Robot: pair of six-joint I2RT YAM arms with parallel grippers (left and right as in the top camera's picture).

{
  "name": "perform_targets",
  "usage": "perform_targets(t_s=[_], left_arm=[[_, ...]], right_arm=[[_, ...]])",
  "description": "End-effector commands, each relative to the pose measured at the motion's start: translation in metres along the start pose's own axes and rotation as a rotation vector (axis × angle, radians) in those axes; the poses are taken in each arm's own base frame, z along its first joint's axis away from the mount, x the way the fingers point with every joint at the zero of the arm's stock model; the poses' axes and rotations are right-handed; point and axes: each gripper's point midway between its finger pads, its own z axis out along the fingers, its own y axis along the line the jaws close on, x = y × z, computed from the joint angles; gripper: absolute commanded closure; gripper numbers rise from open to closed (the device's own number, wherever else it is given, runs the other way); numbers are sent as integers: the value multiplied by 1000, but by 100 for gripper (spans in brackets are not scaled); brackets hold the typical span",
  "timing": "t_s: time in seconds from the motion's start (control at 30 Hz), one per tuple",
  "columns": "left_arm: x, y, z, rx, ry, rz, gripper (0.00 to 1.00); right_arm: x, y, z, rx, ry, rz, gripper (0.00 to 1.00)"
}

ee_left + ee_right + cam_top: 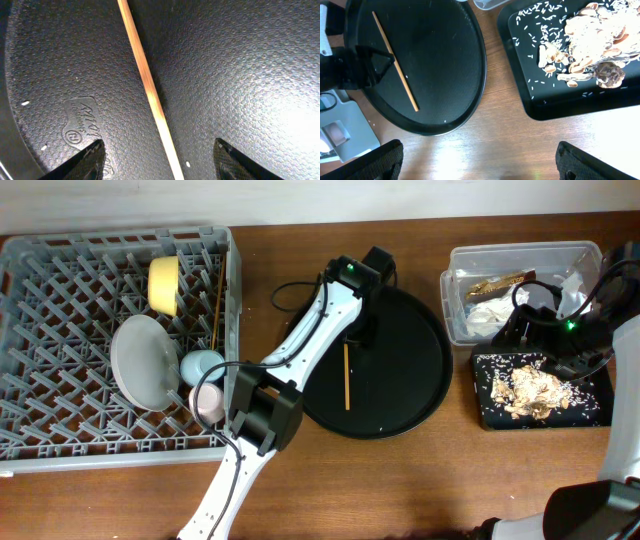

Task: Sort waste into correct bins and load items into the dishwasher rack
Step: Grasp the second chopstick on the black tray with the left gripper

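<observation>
A wooden chopstick [346, 375] lies on the round black tray [410, 380]. My left gripper [358, 330] hangs open just above the tray. In the left wrist view the chopstick [145, 85] runs between its two fingertips [160, 161], which do not touch it. My right gripper [480, 162] is open and empty, high above the bare wood between the round tray [470, 75] and a black rectangular tray [530, 95] of rice and food scraps [535, 388]. The grey dishwasher rack [60, 442] stands at the left.
The rack holds a yellow cup [164, 284], a grey plate [145, 362], a blue cup [202, 366], a pink cup [208, 402] and a chopstick [217, 310]. A clear bin [458, 310] with wrappers stands at the back right. The right arm [545, 330] is above it.
</observation>
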Motion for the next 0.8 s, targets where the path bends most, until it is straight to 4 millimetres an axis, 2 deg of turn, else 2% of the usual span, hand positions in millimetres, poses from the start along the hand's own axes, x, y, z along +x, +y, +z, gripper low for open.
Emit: perform_targets(t_s=[0.0,0.77], left_arm=[[3,-2,4,-3,13,-12,32],[0,-3,4,1,3,-12,31]], right_arm=[[1,-3,-1,17,0,-2,1],[1,-5,-1,28,-2,-3,2]])
